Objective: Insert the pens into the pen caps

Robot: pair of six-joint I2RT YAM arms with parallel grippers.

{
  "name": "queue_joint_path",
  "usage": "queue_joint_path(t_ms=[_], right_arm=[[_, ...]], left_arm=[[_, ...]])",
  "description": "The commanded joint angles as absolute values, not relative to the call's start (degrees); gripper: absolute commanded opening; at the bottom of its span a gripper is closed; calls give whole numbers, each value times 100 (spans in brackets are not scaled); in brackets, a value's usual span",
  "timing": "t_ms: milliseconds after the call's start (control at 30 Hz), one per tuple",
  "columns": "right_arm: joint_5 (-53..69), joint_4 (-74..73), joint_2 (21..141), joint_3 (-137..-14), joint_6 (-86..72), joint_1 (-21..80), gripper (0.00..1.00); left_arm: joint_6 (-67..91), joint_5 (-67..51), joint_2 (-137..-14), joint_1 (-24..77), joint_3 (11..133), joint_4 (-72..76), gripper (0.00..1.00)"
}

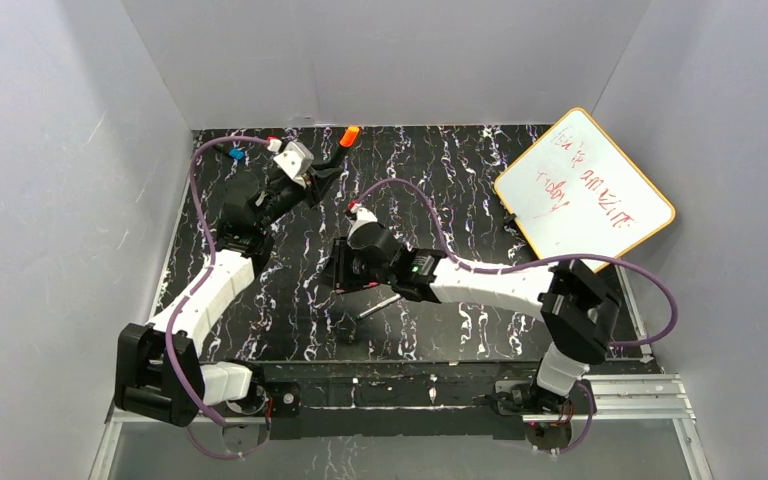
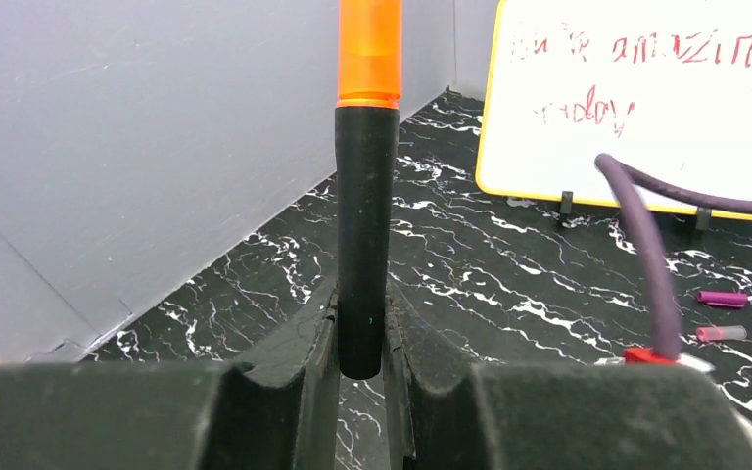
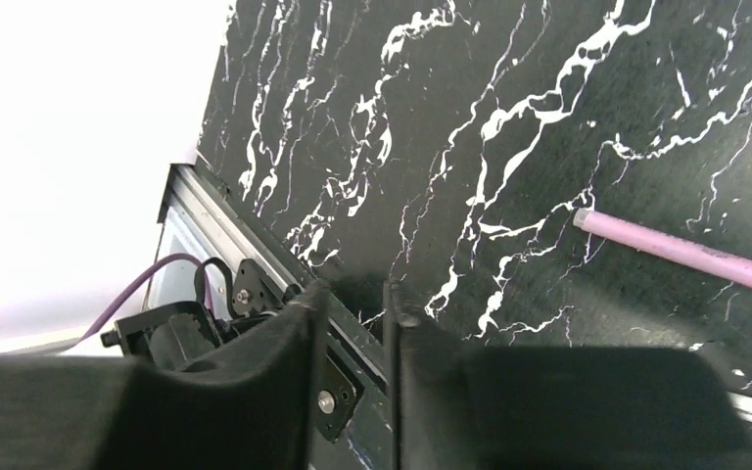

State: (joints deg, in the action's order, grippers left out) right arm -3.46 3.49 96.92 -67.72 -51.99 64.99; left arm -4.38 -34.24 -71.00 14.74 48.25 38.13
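My left gripper [image 1: 328, 165] [image 2: 362, 323] is shut on a black pen [image 2: 367, 245], held off the table at the back left. An orange cap [image 2: 370, 49] [image 1: 350, 135] sits on the pen's far end. A pale pen [image 3: 681, 253] [image 1: 380, 305] with a pink end lies flat on the black marbled table [image 1: 460, 170]. My right gripper [image 1: 340, 272] [image 3: 352, 294] hovers left of that pen, its jaws a narrow gap apart with nothing between them. In the left wrist view, a purple cap [image 2: 725, 298] and a pinkish cap [image 2: 722, 333] lie on the table at the right.
A whiteboard [image 1: 585, 185] [image 2: 646, 98] with red writing leans at the back right. A small blue-ended item [image 1: 237, 154] lies at the back left. Grey walls close in three sides. A purple cable [image 2: 646, 255] crosses the left wrist view. The metal rail [image 1: 460, 390] runs along the near edge.
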Motion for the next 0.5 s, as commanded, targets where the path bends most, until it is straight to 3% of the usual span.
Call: queue_joint_path(t_ms=[0, 133, 200, 333, 467], right_arm=[[-493, 580, 8950, -6603, -4368, 6459, 41], [-1029, 1254, 7730, -5240, -3229, 6143, 77], [-813, 2132, 6986, -4581, -2895, 5702, 90], [646, 2574, 6499, -4336, -2583, 4400, 93], [1931, 3355, 6624, -4471, -2128, 3808, 91]], left_arm=[[-276, -3397, -7125, 1490, 4739, 4264, 0], [-66, -3837, -7183, 1483, 4786, 4161, 0], [55, -4172, -7219, 1475, 4858, 4027, 0], [564, -4948, -7270, 1463, 4948, 3924, 0], [1145, -5643, -7261, 1461, 4870, 4154, 0]])
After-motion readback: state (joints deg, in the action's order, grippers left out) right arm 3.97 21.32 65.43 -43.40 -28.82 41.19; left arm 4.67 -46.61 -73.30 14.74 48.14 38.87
